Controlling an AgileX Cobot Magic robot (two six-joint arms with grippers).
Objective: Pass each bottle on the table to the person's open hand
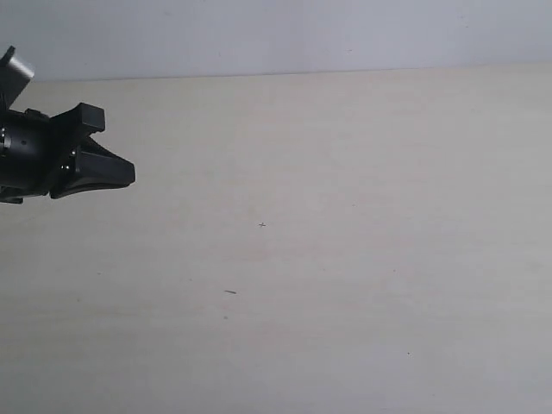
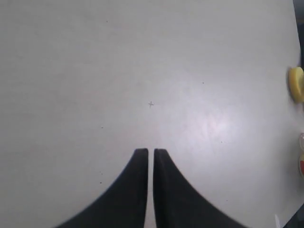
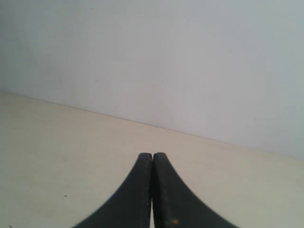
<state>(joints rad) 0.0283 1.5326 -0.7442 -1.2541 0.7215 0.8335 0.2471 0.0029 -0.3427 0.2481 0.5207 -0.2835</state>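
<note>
The pale beige table (image 1: 345,216) carries no bottle in the exterior view. In the left wrist view, a yellow rounded piece (image 2: 296,84) and a clear, red and yellow bit (image 2: 301,159) are cut off at the frame edge; I cannot tell whether they are bottles. My left gripper (image 1: 129,175) hangs over the table's left side. Its fingers (image 2: 151,151) stand a hair apart with nothing between them. My right gripper (image 3: 152,154) is shut and empty, facing the table's far edge. It is outside the exterior view. The person's open hand is out of view.
A plain pale wall (image 3: 190,57) rises behind the table's far edge (image 1: 285,74). A small cross mark (image 1: 262,225) and a dark speck (image 1: 230,291) lie on the tabletop.
</note>
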